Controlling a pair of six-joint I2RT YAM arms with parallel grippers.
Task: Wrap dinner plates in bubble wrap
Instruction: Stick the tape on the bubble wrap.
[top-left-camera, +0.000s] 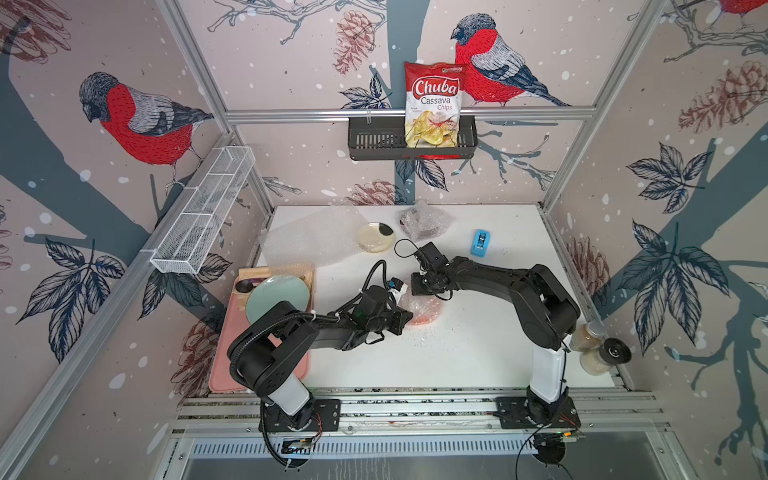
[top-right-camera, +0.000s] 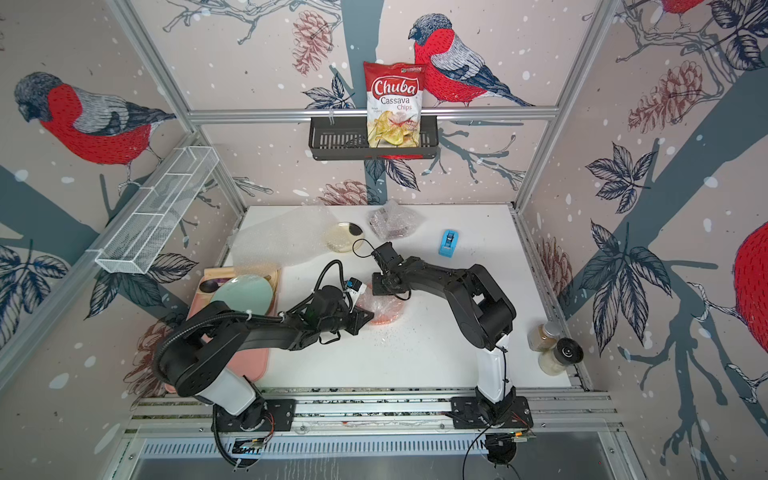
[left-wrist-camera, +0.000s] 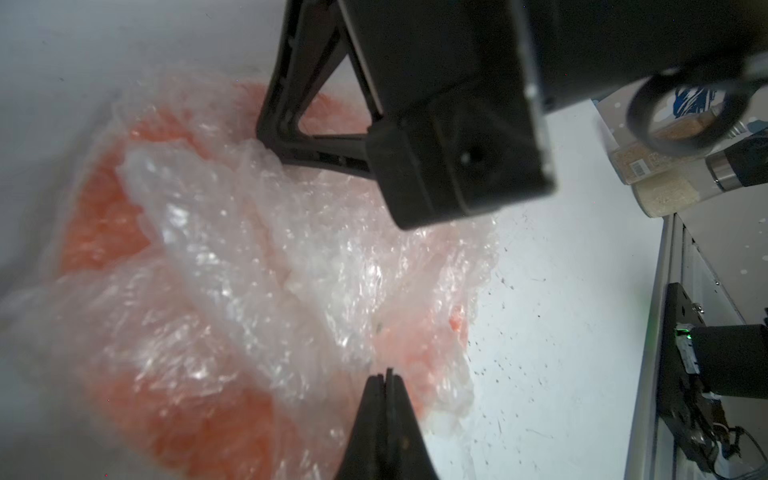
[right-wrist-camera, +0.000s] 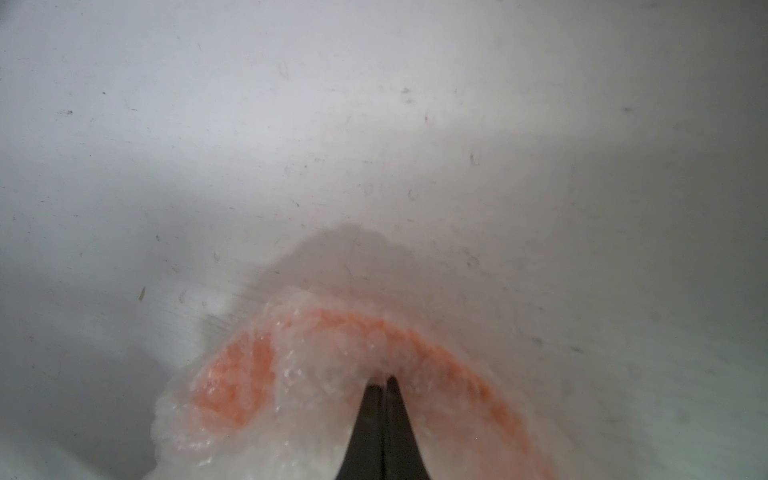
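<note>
White table (top-left-camera: 478, 353), and around its middle the bubble wrap (left-wrist-camera: 266, 257) lies bundled over the orange plate (left-wrist-camera: 95, 216). There's the left claw (left-wrist-camera: 387, 374), closed, tips at the wrap. And the right claw (right-wrist-camera: 383, 380), closed too, tips against the wrapped rim toward the back edge.

Both top views: high above the arm bases (top-left-camera: 299, 415), looking steeply down and forward over the whole table (top-left-camera: 457, 365), nearly identical framing. Wrist cameras: each very close and low, looking obliquely onto the orange plate (left-wrist-camera: 99, 224) under bubble wrap (left-wrist-camera: 257, 257). All four views share that bundle.
</note>
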